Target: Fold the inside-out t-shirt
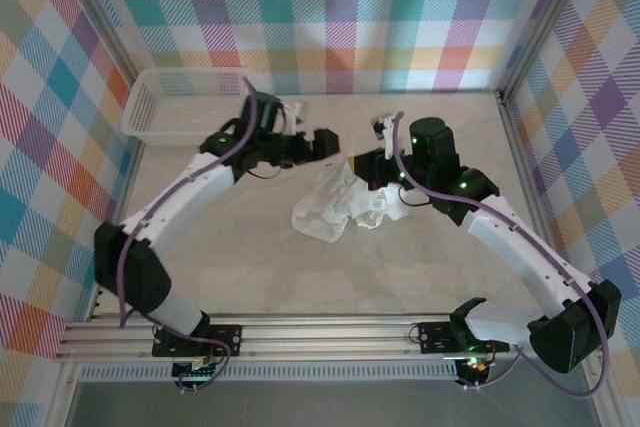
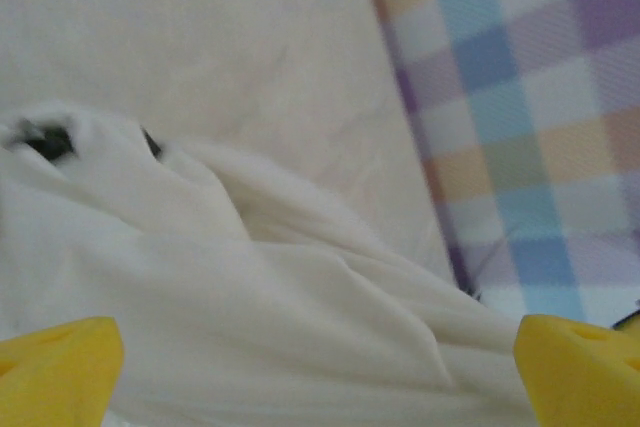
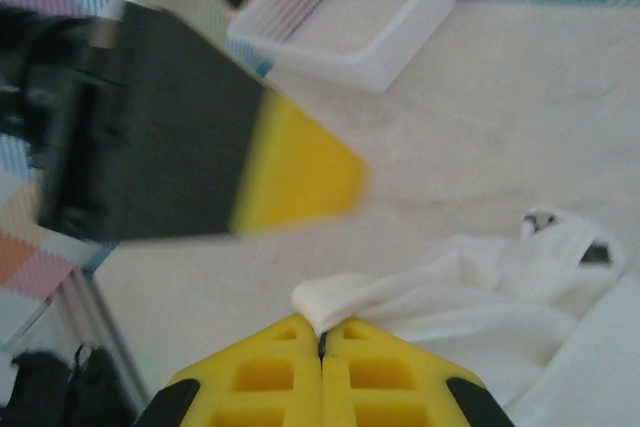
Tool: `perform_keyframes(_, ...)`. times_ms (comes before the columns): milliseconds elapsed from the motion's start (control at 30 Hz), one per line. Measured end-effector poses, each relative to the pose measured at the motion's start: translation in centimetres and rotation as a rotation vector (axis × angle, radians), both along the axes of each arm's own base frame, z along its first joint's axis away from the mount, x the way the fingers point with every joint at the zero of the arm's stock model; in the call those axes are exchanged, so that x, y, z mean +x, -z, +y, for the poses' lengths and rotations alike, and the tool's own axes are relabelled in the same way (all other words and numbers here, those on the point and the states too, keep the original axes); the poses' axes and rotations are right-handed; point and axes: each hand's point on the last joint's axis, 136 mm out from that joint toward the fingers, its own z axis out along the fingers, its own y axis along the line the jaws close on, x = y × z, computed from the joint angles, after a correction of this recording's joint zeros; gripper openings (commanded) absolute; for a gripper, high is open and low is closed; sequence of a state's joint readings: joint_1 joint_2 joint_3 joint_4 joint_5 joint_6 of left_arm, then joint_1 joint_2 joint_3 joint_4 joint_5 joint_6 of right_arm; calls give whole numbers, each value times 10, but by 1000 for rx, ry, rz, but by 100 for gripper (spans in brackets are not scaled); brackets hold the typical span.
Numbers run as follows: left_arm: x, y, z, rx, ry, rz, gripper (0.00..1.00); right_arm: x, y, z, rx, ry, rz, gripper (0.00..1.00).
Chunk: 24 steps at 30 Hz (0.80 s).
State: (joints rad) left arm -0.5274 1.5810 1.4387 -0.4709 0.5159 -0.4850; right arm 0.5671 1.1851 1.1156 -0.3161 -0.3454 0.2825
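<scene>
The white t-shirt (image 1: pixel 335 205) lay crumpled in a heap on the table (image 1: pixel 250 277) — bunched and rumpled, no part of it flat. My right hand (image 3: pixel 322 347) was at the far edge of the t-shirt, towards its right, clenched on a rolled fold of the fabric, with the cloth pinched just at the tips. My left hand (image 1: pixel 325 144) hung at the far left edge of the t-shirt, released — its yellow fingers (image 2: pixel 60 367) stood wide apart with the cloth spread between and beyond them. I could not tell whether they touched it. The white mesh basket (image 1: pixel 175 107) stood well apart from the t-shirt, off to its far left.
</scene>
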Motion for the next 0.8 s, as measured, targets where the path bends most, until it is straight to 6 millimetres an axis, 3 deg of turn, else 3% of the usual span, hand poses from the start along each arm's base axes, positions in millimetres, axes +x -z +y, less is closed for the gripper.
perform_keyframes(100, -20, 49, 4, 89, 20, 122, 100, -42, 55, 11, -19, -110, 137, 5)
perform_keyframes(200, -29, 74, 24, 166, -14, 175, 100, -108, 118, 7, -75, -218, 310, 26)
perform_keyframes(233, -31, 76, 27, 182, -19, 177, 100, -126, 132, 0, -92, -235, 361, 30)
perform_keyframes(300, -32, 76, 31, 195, -28, 167, 100, -137, 136, -14, -114, -212, 383, 31)
perform_keyframes(367, -31, 75, 32, 203, -26, 153, 99, -125, 122, -24, -129, -131, 313, 27)
perform_keyframes(500, -35, 86, 30, 248, -10, 158, 95, -78, 97, -32, -197, 67, 211, 35)
perform_keyframes(567, -35, 99, 29, 274, 0, 176, 90, -52, 98, -27, -236, 133, 210, 48)
perform_keyframes(633, -39, 115, 28, 288, 10, 213, 85, -33, 117, -21, -299, 181, 248, 57)
perform_keyframes(700, -44, 131, 24, 285, 22, 261, 81, -16, 147, -20, -384, 238, 300, 59)
perform_keyframes(733, -45, 138, 20, 278, 30, 284, 80, -9, 166, -22, -440, 264, 324, 56)
perform_keyframes(800, -46, 151, 8, 269, 48, 311, 77, -2, 195, -27, -530, 299, 354, 39)
